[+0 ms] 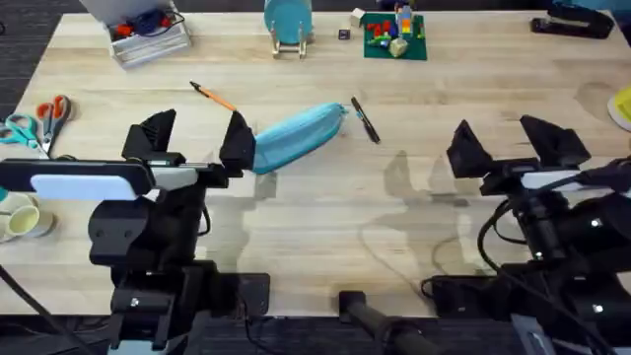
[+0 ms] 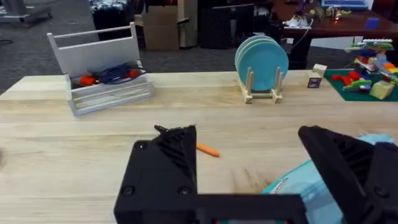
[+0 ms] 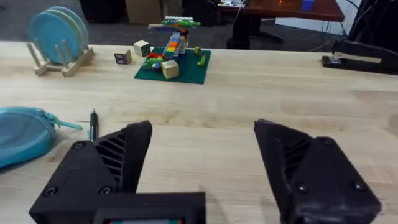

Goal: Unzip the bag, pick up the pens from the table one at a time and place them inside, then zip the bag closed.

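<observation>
Near the overhead frame's centre, the left claw [image 1: 197,140] gapes wide beside the zipped pencil pouch [image 1: 296,136], seemingly to pin it for unzipping, while the right claw [image 1: 508,141] hangs wide apart, empty

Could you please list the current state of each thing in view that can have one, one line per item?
bag: lying on the table, apparently zipped, its near end by the left gripper's finger.
orange pen: lying loose on the table, left of the bag.
black pen: lying loose on the table, right of the bag.
left gripper: open, holding nothing.
right gripper: open, holding nothing, apart from the bag.
</observation>
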